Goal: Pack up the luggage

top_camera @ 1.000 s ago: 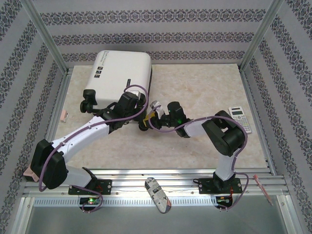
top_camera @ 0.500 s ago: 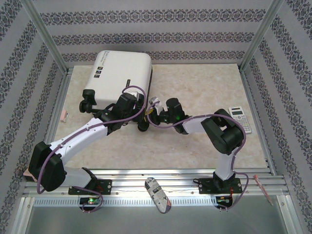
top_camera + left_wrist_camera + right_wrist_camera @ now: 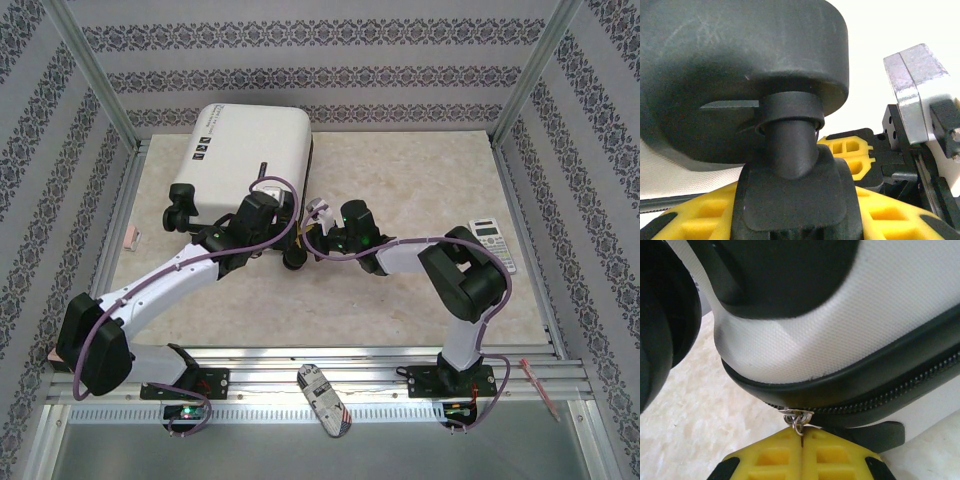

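The luggage (image 3: pixel 245 145), a white hard-shell suitcase, lies closed at the back left of the table. My left gripper (image 3: pixel 281 232) is at its near right corner, and in the left wrist view the left gripper (image 3: pixel 795 170) is shut on the stem of a black caster wheel (image 3: pixel 740 75). My right gripper (image 3: pixel 318 226) meets the same corner from the right. In the right wrist view its yellow fingers (image 3: pixel 770 457) are pressed together on the metal zipper pull (image 3: pixel 797 419), which hangs from the black zipper band (image 3: pixel 865 390) under the white shell (image 3: pixel 840 325).
A white calculator (image 3: pixel 493 244) lies at the table's right edge. A small pink item (image 3: pixel 131 238) sits by the left rail. A striped oblong object (image 3: pixel 325 398) rests on the front rail between the arm bases. Frame posts stand at the corners.
My right gripper has slid a little toward the luggage's corner and has shut on the zipper pull. The left arm and the luggage have stayed put.
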